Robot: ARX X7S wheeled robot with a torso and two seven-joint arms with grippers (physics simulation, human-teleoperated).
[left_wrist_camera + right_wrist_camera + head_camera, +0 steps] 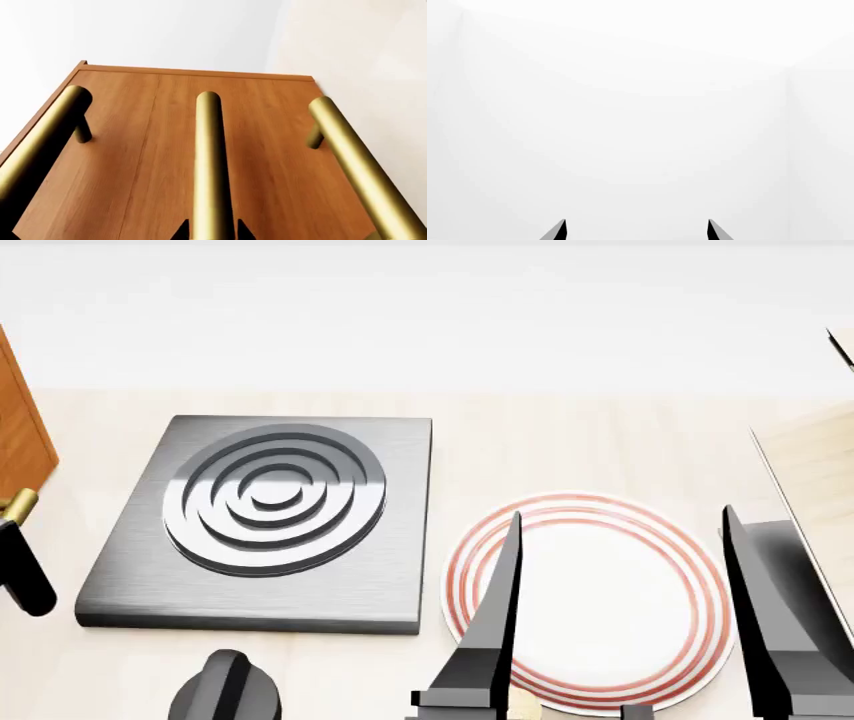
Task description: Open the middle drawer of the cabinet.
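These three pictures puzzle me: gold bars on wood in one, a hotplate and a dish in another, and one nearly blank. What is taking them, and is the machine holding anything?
It is a simulated two-armed robot on wheels, with a camera on its head and one near each gripper.

The head picture looks down on a pale table. On it lie a grey stove plate and a white plate with red rings. The dark blades in front are the right gripper, open and empty. At the far left is the edge of the orange-brown cabinet.

The left wrist picture is pressed close to that cabinet. The three brass bars are drawer handles; the middle handle runs between the tips of the left gripper, which flank it. I cannot tell whether they are squeezing it.

The right wrist picture shows only the right gripper against blank white.
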